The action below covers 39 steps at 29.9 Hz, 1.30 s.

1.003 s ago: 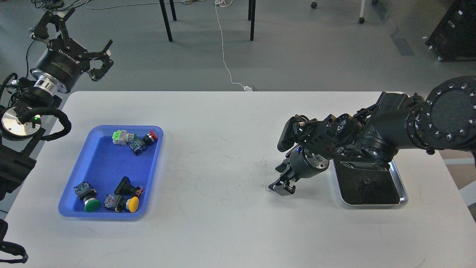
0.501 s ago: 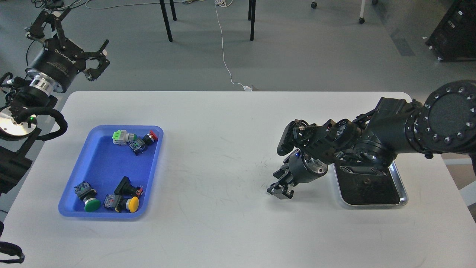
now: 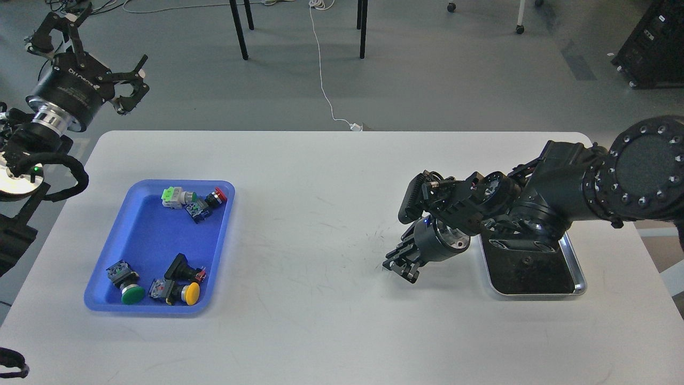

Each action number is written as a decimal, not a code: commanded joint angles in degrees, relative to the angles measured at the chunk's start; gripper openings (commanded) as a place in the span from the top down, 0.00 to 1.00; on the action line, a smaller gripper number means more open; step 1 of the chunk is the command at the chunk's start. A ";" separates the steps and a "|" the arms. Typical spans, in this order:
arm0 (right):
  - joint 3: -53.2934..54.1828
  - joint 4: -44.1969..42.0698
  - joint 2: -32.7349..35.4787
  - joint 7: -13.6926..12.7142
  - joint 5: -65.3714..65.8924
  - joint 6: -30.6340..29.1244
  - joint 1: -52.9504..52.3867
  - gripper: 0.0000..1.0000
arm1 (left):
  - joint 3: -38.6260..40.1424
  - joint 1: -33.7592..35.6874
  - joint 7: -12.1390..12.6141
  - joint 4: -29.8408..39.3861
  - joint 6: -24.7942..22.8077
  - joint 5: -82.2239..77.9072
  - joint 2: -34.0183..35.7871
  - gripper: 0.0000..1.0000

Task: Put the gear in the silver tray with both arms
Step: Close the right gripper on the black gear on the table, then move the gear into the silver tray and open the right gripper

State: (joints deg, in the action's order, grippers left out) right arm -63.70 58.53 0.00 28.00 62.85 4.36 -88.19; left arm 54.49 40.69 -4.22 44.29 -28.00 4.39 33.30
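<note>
The silver tray [image 3: 580,270] lies just right of the right claw [image 3: 399,266], half hidden under that arm. The claw is too dark to tell whether it is clenched. The left claw [image 3: 88,45] is spread wide, empty, beyond the table's corner. The switches [image 3: 184,289] in the blue tray [image 3: 155,235] look light, hard and slippery on their caps; the blocky bodies seem best to grip.

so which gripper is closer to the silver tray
Right. The right gripper hangs just off the left side of the silver tray, low over the table. The left gripper is raised beyond the table's far left corner.

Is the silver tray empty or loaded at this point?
Empty, as far as visible: the silver tray shows only its dark bottom; the right arm hides its far end.
</note>
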 commanded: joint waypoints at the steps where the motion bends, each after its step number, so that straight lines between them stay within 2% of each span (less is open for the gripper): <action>1: 0.07 -0.34 0.00 0.00 -0.09 0.03 -1.45 0.91 | 0.00 0.00 0.00 0.01 0.00 0.00 0.37 0.02; 7: -0.10 -0.26 0.70 0.00 0.08 0.03 -7.08 0.91 | 0.09 0.09 0.00 0.01 0.00 0.09 1.16 0.02; 14: -4.67 -0.87 14.75 0.00 7.80 0.56 -7.00 0.90 | 0.09 0.09 0.09 1.33 0.00 0.09 1.68 0.02; 19: -5.99 -6.83 21.97 0.00 11.49 1.96 -2.35 0.88 | 0.00 0.00 0.09 2.38 0.00 0.00 1.95 0.02; 24: -5.99 -15.45 23.38 0.00 15.02 6.27 4.86 0.86 | -0.52 -0.26 0.18 2.38 0.00 0.00 1.95 0.02; 29: -5.55 -15.37 23.29 0.00 14.94 6.45 5.92 0.83 | -0.70 -0.26 0.18 2.38 0.00 0.00 1.86 0.02; 34: -5.55 -14.85 23.21 0.00 14.94 6.62 7.33 0.67 | -0.70 -0.26 0.18 2.38 0.00 0.00 1.86 0.02; 39: -5.47 -12.74 22.85 0.00 14.85 6.71 7.16 0.66 | -0.70 -0.26 0.09 2.38 0.00 0.00 1.86 0.02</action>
State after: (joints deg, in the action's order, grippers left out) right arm -69.19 44.42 23.08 28.00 77.77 11.06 -80.91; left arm 53.79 40.43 -3.98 46.68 -28.00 4.39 35.15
